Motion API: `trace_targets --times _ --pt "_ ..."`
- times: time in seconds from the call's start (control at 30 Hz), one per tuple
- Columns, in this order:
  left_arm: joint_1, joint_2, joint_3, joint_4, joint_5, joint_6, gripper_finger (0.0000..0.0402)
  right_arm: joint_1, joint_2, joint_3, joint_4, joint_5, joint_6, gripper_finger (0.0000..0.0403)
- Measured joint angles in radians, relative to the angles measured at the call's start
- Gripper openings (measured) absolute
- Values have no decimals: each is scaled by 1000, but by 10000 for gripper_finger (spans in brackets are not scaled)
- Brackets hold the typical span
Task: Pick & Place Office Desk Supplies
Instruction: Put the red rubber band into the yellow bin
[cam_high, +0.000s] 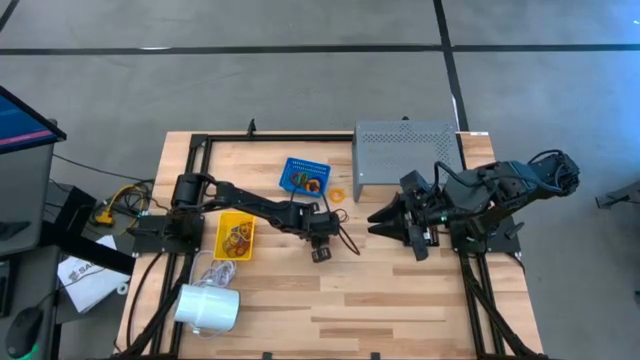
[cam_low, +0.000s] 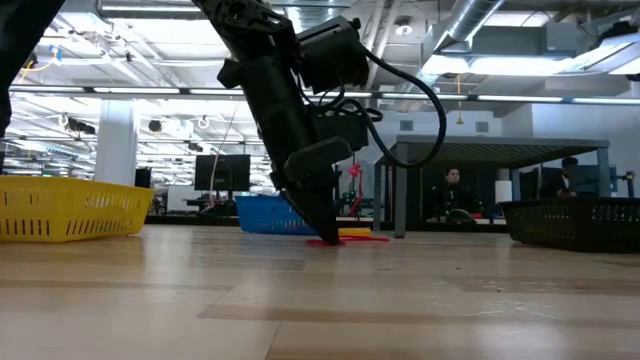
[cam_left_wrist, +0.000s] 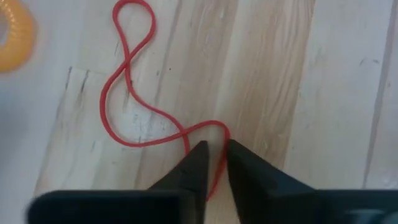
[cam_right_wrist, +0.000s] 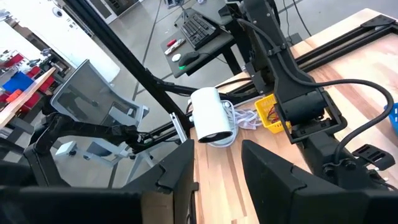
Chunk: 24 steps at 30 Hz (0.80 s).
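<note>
A thin red rubber band lies twisted into a figure-eight on the wooden table, near its middle; in the low view it shows as the red rubber band. My left gripper points down onto it, nearly shut around one strand, and appears as my left gripper from above. My right gripper hovers open at the table's right, in front of the grey shelf, touching nothing. A yellow tray with several bands sits to the left. My left gripper has one strand of the red rubber band's near loop between its two fingertips, coming from above and pointing down. The fingertips rest at the table surface. The rest of the band lies slack and flat on the wood.
A blue tray with small items sits beyond the left gripper. An orange ring lies beside it. The grey perforated shelf stands at the far right. A white cylinder with a cord lies near the left front edge.
</note>
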Motion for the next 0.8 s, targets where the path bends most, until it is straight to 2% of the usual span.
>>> trace_targets --times 0.07,0.13,0.8 --pt "2 0 0 0 10 20 21 0 0 0 0 0 0 131" --pt "4 0 0 0 23 32 7 0 0 0 0 1 -1 131" --pt "6 -53 -6 -88 45 38 0 25 0 0 -3 1 -11 131"
